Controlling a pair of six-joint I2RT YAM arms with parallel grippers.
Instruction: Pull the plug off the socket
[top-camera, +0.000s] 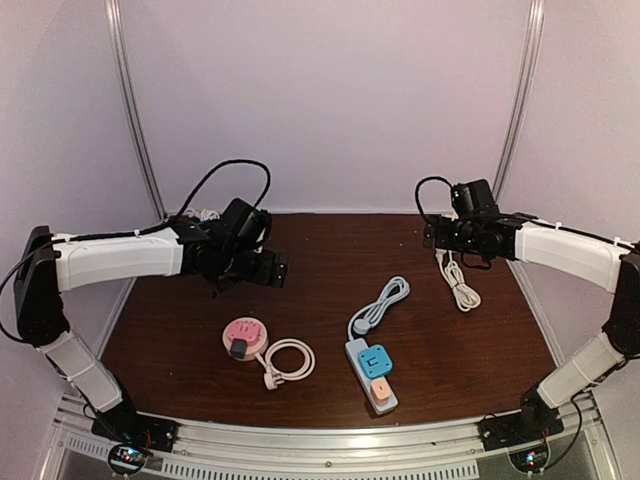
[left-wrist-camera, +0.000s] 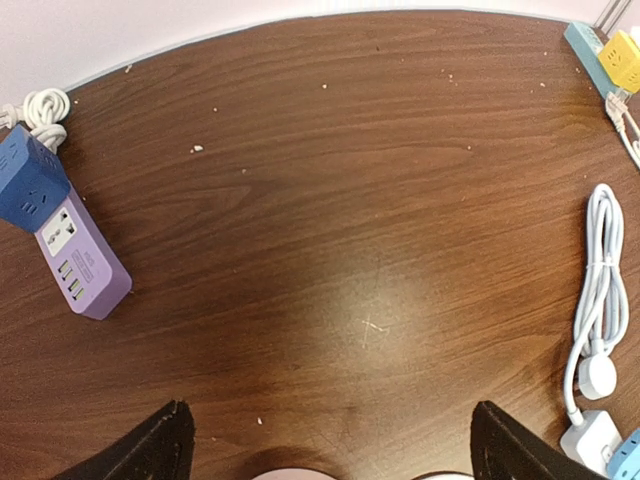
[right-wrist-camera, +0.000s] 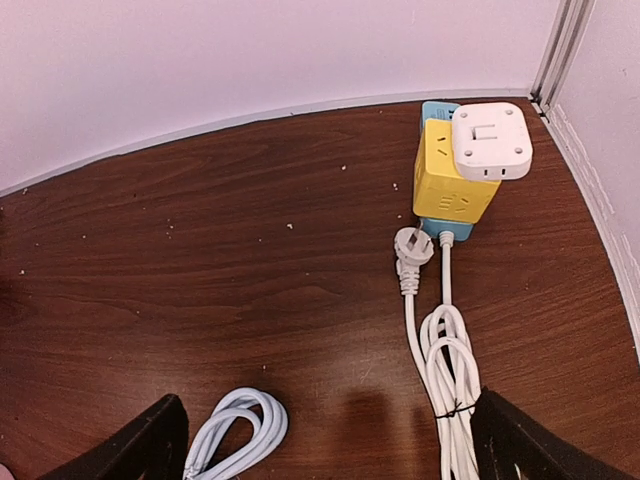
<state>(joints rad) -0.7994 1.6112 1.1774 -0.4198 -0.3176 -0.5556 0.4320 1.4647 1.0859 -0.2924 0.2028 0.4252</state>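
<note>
A pink round socket (top-camera: 243, 334) with a dark plug (top-camera: 240, 349) in it lies front left, its white cord (top-camera: 288, 359) coiled beside it. A white power strip (top-camera: 357, 352) in the front middle carries a blue cube plug (top-camera: 374, 360) and an orange plug (top-camera: 382, 388). My left gripper (top-camera: 272, 268) hovers above and behind the pink socket; it is open and empty (left-wrist-camera: 330, 455). My right gripper (top-camera: 437, 236) is at the back right, open and empty (right-wrist-camera: 330, 450). A teal strip (right-wrist-camera: 455, 228) there holds a yellow cube (right-wrist-camera: 450, 185) and a white cube (right-wrist-camera: 490, 140).
A purple strip (left-wrist-camera: 85, 262) with a dark blue cube (left-wrist-camera: 28, 180) lies at the back left. The white strip's bundled cord (top-camera: 382, 303) runs back from it. A loose white plug (right-wrist-camera: 412, 250) and tied cord bundle (right-wrist-camera: 450, 385) lie at the right, near the wall rail.
</note>
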